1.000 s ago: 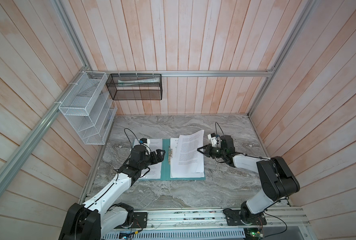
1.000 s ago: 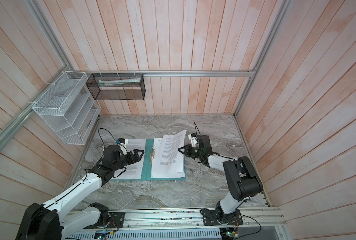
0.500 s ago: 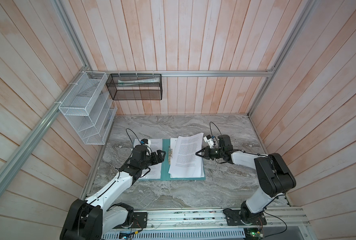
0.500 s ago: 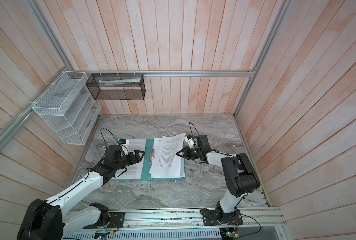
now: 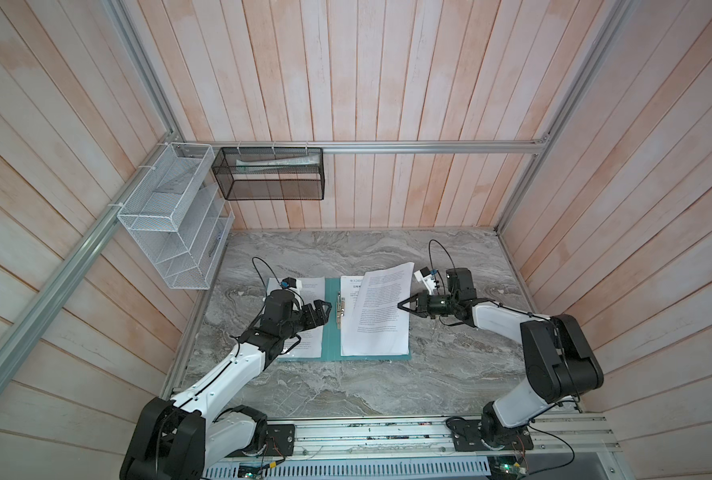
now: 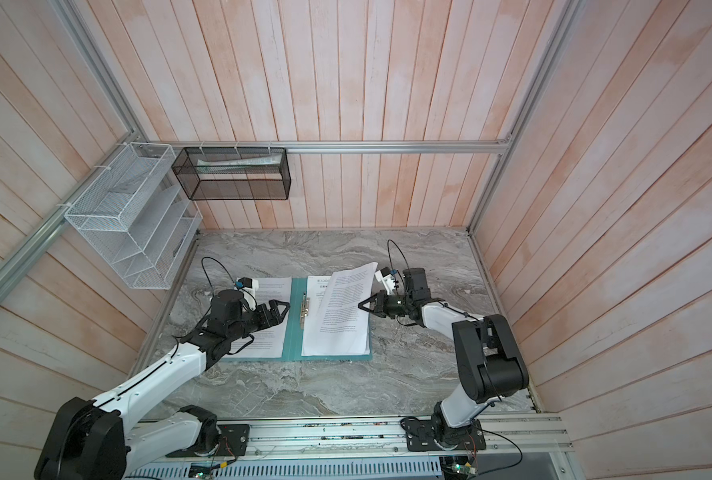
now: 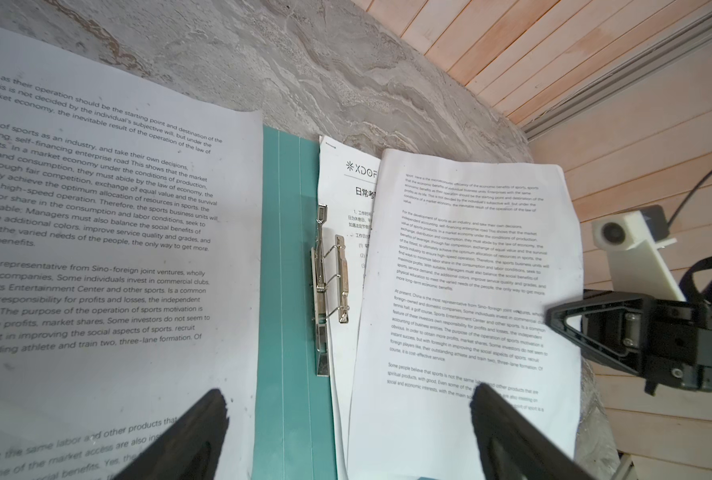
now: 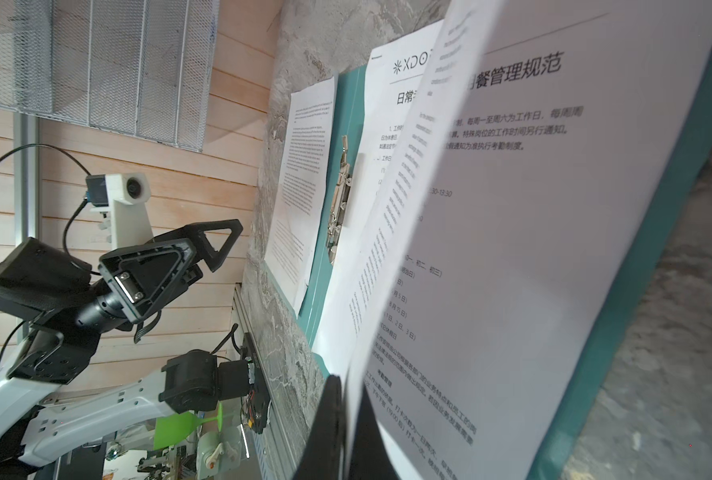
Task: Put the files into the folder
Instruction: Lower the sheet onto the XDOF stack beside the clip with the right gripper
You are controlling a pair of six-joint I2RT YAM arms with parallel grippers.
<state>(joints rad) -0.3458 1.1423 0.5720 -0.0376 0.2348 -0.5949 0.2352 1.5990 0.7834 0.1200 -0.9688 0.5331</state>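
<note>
Two containers hang on the walls at the far left, above the grey marble desk (image 5: 346,390). One is a white wire rack (image 5: 171,224) on the side wall; what is in its compartments I cannot tell. Just beside it, on the back wall, is a black mesh basket (image 5: 269,174) with rolled papers (image 5: 277,163) lying inside. Both are well apart from the folder.

In both top views the teal folder (image 5: 331,336) lies open and flat in the middle of the desk, and the files are spread on its two halves. The left sheet (image 5: 314,289) lies flat on the left half. The left gripper (image 5: 325,314) hovers over the inner edge of this sheet, near the spine, with its jaws wide apart and grasping nothing. The left arm covers a part of this sheet.

Along the spine sits the metal clip (image 7: 329,270), standing open between the two halves. On the right half lies the heading sheet (image 7: 346,195), flat, mostly covered by the top sheet (image 5: 381,307). This top sheet is turned a little against the folder, and its right side is lifted off the sheet under it.

The right gripper (image 5: 404,306) comes from the right, low over the desk, and is clenched on the right edge of the top sheet. In the right wrist view the paper edge passes close along one of its fingers (image 8: 329,419).
</note>
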